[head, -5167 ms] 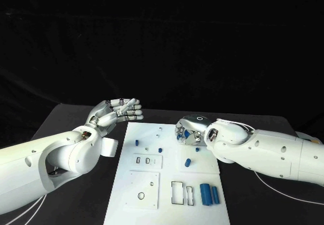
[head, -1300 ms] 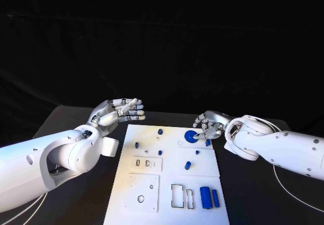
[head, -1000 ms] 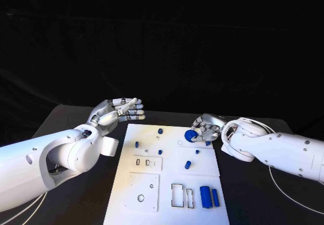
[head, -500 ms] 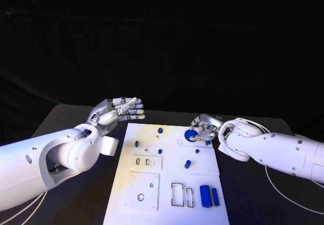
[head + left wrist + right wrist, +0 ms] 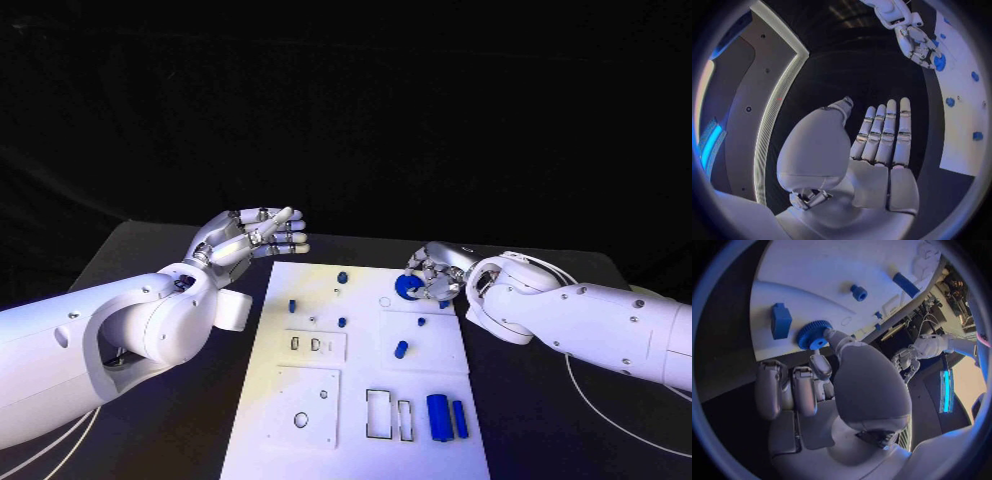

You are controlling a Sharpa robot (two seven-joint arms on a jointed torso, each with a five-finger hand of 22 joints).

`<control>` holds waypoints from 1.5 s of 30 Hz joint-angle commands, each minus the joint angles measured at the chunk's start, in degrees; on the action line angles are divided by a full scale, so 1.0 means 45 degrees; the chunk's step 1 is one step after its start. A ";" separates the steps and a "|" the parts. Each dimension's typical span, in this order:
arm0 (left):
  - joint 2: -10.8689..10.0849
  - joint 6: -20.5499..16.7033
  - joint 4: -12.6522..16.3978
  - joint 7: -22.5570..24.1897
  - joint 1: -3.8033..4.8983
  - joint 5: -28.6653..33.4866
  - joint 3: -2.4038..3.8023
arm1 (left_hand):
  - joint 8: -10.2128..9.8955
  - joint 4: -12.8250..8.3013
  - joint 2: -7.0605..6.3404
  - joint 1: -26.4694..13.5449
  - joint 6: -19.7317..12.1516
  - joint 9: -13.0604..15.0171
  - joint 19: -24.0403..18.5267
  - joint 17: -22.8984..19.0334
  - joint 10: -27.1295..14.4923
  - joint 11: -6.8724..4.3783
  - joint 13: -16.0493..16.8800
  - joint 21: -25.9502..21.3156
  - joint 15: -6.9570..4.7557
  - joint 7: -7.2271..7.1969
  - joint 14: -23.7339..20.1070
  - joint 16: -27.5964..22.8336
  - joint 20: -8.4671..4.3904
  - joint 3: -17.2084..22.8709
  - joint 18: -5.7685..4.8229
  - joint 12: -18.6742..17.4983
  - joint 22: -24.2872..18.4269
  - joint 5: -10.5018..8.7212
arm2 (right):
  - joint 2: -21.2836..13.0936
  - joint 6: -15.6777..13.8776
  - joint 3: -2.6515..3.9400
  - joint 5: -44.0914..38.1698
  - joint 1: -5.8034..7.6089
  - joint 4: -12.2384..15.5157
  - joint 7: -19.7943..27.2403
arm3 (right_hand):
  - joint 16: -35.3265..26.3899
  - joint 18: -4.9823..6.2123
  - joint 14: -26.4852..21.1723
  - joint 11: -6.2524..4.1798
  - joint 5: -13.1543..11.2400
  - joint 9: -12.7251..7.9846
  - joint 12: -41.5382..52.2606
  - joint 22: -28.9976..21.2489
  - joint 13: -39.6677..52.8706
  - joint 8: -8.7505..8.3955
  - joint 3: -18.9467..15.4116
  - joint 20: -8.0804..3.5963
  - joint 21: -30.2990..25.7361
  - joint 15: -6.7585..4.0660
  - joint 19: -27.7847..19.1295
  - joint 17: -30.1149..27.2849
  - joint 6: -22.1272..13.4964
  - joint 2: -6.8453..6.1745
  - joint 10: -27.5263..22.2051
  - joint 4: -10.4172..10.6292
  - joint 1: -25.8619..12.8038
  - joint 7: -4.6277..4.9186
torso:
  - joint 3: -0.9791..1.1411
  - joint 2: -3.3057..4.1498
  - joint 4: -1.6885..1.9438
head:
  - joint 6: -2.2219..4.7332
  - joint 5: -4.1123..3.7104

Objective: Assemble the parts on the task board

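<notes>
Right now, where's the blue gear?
In the head view the blue gear is at the white board's far right corner, pinched in the right hand's fingers.

Lab: black-draped table (image 5: 159, 250), task board (image 5: 361, 400)

Black table (image 5: 159, 250) surface is matte and dark. A black backdrop (image 5: 346, 110) covers the whole area behind it. Left wrist view records a dark wall panel (image 5: 739, 100) edged by a pale lit strip (image 5: 776, 107) and a blue glow (image 5: 707, 145) beside it.
</notes>
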 commanded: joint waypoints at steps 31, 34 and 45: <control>0.0079 0.0297 -0.0074 0.0006 0.0013 0.0039 0.0009 | -0.0046 0.0047 -0.0017 -0.0063 -0.0092 -0.0016 0.0052 0.0024 0.0048 0.0051 0.0006 -0.0073 0.0046 0.0332 -0.0075 -0.0067 0.0018 -0.0059 0.0174 -0.0084 -0.0022 -0.0064 | 0.0805 -0.2961 -0.0015 -0.3699 0.0004 0.1872 -0.0541 | 0.0206 -0.0432 0.1014 -0.0253 0.0265 0.0124 0.1057 0.2220 0.1235 0.0545 0.1582 -0.0217 0.0823 -0.0231 0.0821 0.1641 0.0958 -0.0256 0.1114 -0.0404 -0.0734 -0.0305 | -0.0039 0.0014 0.0037 | 0.0143 0.0033; 0.0100 0.0281 -0.0077 -0.0005 0.0013 0.0039 0.0009 | -0.0046 0.0047 -0.0017 -0.0063 -0.0092 -0.0016 0.0052 0.0024 0.0048 0.0051 0.0006 -0.0073 0.0046 0.0332 -0.0075 -0.0067 0.0018 -0.0059 0.0174 -0.0084 -0.0022 -0.0064 | 0.1224 -0.2877 -0.0015 -0.3732 -0.0016 0.1707 -0.0544 | 0.0205 -0.0434 0.1013 -0.0254 0.0219 0.0119 0.1064 0.2230 0.1248 0.0535 0.1618 -0.0220 0.0830 -0.0233 0.0828 0.1638 0.0947 -0.0263 0.1127 -0.0414 -0.0774 -0.0303 | -0.0042 0.0023 0.0034 | 0.0160 0.0024; 0.0161 0.0264 -0.0072 -0.0018 0.0015 0.0039 0.0010 | -0.0050 0.0042 -0.0018 -0.0063 -0.0094 -0.0016 0.0053 0.0032 0.0050 0.0051 0.0006 -0.0079 0.0047 0.0333 -0.0078 -0.0076 0.0019 -0.0066 0.0174 -0.0095 -0.0030 -0.0065 | 0.2353 -0.2401 -0.0020 -0.3660 -0.0305 0.0956 -0.0505 | 0.0204 -0.0435 0.1012 -0.0247 0.0136 0.0105 0.1073 0.2237 0.1265 0.0505 0.1681 -0.0223 0.0833 -0.0231 0.0831 0.1635 0.0908 -0.0288 0.1141 -0.0441 -0.0850 -0.0293 | -0.0050 0.0034 0.0042 | 0.0127 0.0128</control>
